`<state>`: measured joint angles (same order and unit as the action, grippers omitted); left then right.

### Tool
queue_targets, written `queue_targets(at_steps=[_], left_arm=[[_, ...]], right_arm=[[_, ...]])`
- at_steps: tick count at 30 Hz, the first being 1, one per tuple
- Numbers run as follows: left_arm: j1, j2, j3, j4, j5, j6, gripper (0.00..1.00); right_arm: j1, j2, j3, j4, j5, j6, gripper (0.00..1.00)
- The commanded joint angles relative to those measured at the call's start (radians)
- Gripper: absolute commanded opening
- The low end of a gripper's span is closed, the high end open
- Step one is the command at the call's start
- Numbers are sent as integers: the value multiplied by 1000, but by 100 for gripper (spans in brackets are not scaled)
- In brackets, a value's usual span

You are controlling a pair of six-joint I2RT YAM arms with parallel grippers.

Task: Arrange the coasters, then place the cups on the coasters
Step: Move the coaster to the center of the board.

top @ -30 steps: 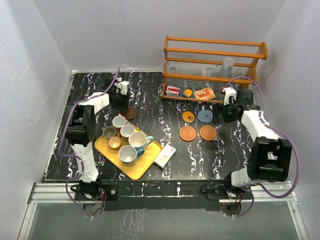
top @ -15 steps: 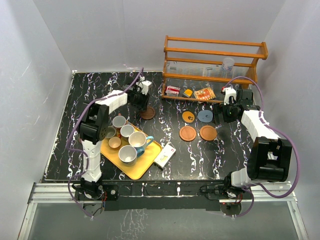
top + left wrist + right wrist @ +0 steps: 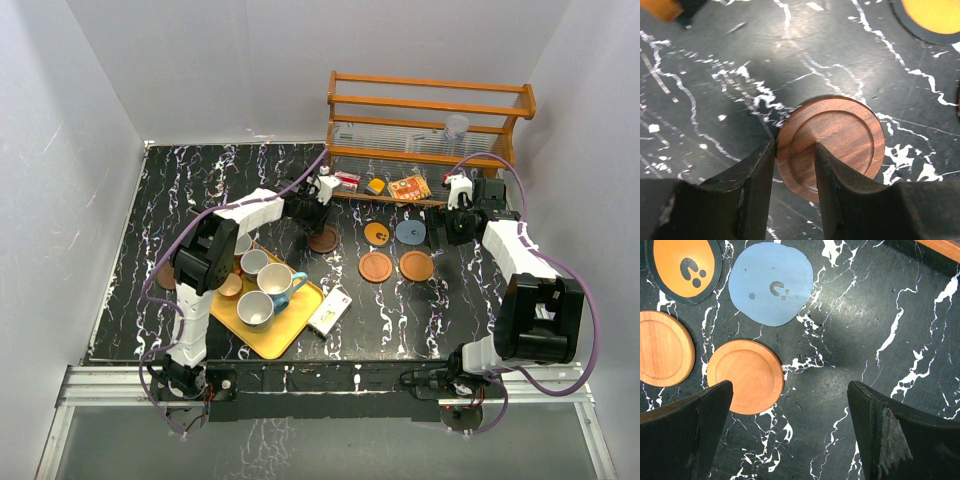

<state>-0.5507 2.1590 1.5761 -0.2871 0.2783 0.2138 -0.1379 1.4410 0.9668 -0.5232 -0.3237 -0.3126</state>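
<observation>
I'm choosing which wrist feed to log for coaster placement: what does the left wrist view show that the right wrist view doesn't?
Only the left wrist: the left claw closed on the rim of a dark brown coaster. Only the right wrist: the grey-blue coaster, two orange-brown coasters, one whole, one cut by the left edge, and the right claw wide open, holding nothing. Both: the black marbled table, and an orange coaster with a black rim, a corner slice in the left wrist view, likely the same one.
</observation>
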Motion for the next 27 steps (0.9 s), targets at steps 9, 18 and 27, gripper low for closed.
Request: queue_targets(at_steps=[9, 18, 27], left_arm=[[-150, -28, -201, -203, -56, 97, 33], [-224, -86, -269, -217, -27, 102, 31], [-268, -133, -323, -209, -15, 84, 30]], right_arm=[[-5, -20, 35, 17, 7, -9, 98], [-5, -22, 34, 17, 11, -9, 98], [-8, -27, 33, 20, 18, -10, 98]])
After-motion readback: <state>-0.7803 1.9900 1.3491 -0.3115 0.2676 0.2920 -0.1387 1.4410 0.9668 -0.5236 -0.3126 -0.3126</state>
